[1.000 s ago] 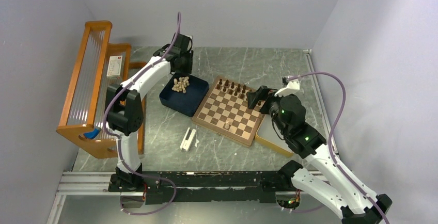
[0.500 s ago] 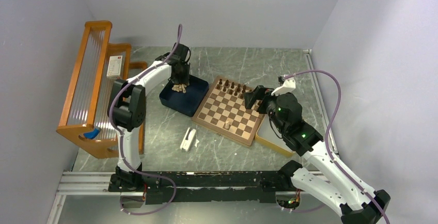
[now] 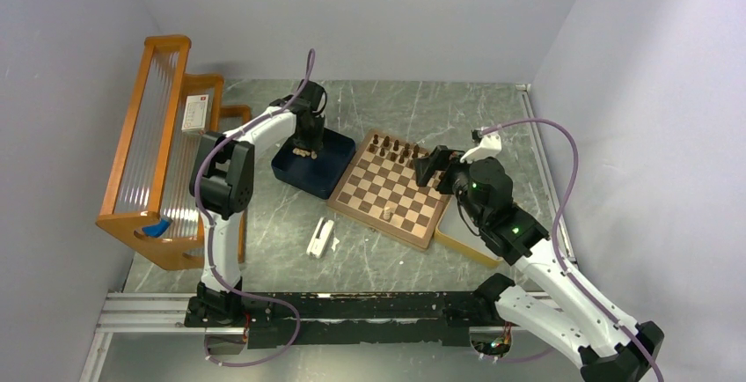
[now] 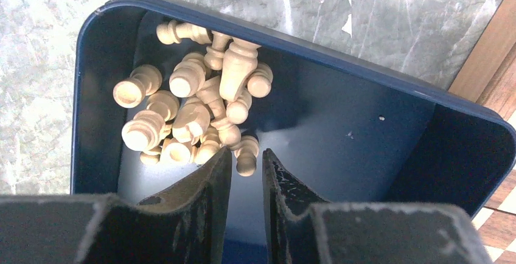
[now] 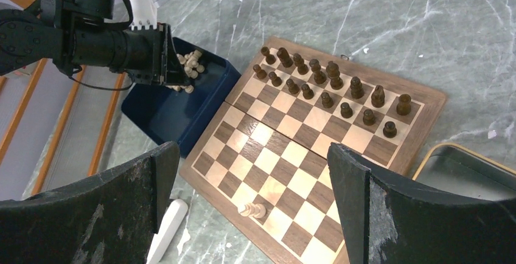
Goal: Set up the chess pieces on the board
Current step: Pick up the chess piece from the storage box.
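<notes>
Pale chess pieces (image 4: 188, 112) lie heaped in a dark blue tray (image 4: 304, 45) left of the board (image 3: 391, 190). My left gripper (image 3: 304, 146) reaches down into that tray. Its jaws stand a narrow gap apart, with one pale pawn (image 4: 246, 157) at their tips (image 4: 246, 151); whether they pinch it I cannot tell. Dark pieces (image 5: 328, 87) fill the board's two far rows. One pale piece (image 5: 252, 210) stands upright near the board's front edge. My right gripper (image 5: 252, 154) hovers wide open above the board's right side (image 3: 428, 166), holding nothing.
A wooden rack (image 3: 149, 135) runs along the left wall. A small white object (image 3: 320, 238) lies on the marble in front of the blue tray. A pale yellow-rimmed tray (image 5: 468, 166) sits at the board's right, partly under my right arm.
My left gripper came down into the blue tray onto the heap of pale pieces, and its jaws narrowed. The right gripper edged slightly left over the board.
</notes>
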